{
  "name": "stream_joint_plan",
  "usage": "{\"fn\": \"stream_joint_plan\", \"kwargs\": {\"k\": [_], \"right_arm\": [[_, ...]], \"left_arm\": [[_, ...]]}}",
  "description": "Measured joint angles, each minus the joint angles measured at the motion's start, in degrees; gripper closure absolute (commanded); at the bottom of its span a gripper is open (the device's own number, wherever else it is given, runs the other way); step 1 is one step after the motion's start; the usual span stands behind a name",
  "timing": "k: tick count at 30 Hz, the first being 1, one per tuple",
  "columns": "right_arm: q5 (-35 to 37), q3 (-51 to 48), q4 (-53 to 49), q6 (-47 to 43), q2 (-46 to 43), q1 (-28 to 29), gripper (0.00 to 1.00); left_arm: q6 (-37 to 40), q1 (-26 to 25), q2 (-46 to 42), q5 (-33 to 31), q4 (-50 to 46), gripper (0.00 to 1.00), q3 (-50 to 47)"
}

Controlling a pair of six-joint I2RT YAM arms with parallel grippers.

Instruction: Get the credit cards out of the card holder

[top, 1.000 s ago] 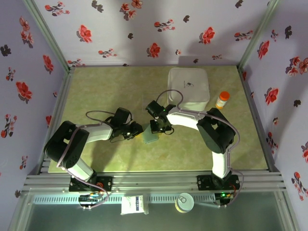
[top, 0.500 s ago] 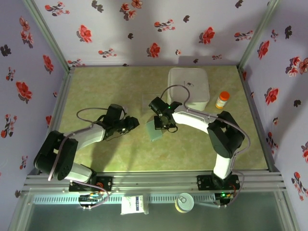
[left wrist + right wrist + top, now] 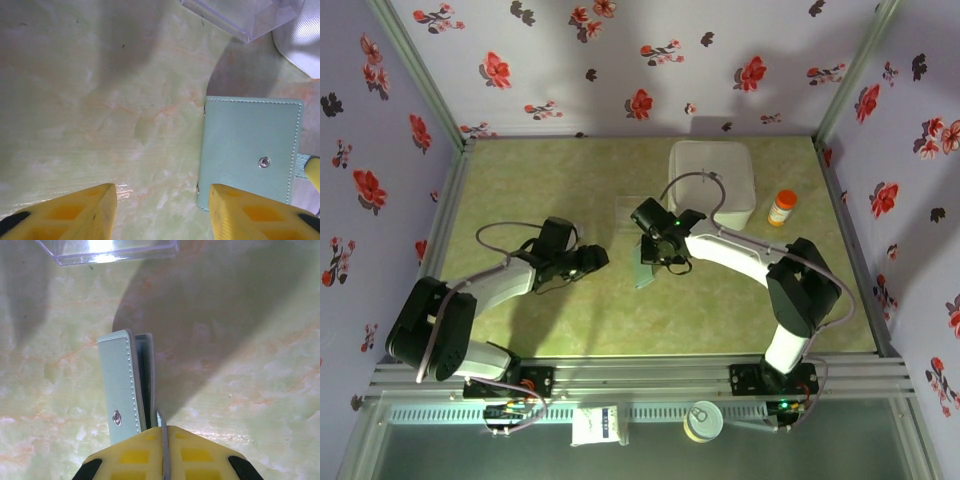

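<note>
The card holder is a pale grey-green wallet with a metal snap. It is folded and stands on edge, seen edge-on in the right wrist view. My right gripper is shut on a thin flap at the wallet's near end. In the top view the right gripper sits just above the card holder. My left gripper hangs open to the left, apart from it. In the left wrist view the left gripper has only bare table between its jaws, and the card holder shows its outer face at the right. The credit cards are hidden.
A clear plastic box lies just behind the wallet, its corner also visible as the clear box in the left wrist view. A big white square box stands at the back, with an orange pill bottle to its right.
My left gripper let go of the wallet, opened and drew back to the left. The right gripper kept its hold and turned the wallet up onto its edge.
</note>
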Motion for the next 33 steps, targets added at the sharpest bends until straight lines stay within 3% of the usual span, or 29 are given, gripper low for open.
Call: {"fn": "stream_joint_plan", "kwargs": {"k": [9, 18, 23, 33], "right_arm": [[0.92, 5.88, -1.81, 2.75, 0.46, 4.79, 1.0], [1.03, 9.35, -1.99, 4.07, 2.54, 7.15, 1.0], [1.33, 9.35, -3.1, 4.04, 2.54, 7.15, 1.0], [3.15, 2.6, -4.96, 2.93, 1.03, 2.6, 1.0]], "left_arm": [[4.09, 0.04, -1.36, 0.42, -5.01, 0.47, 3.04], [4.94, 0.44, -1.53, 0.46, -7.5, 0.61, 3.61], [5.07, 0.48, 0.2, 1.36, -8.04, 0.72, 3.72], [5.05, 0.46, 4.92, 3.02, -8.35, 0.82, 4.26]]}}
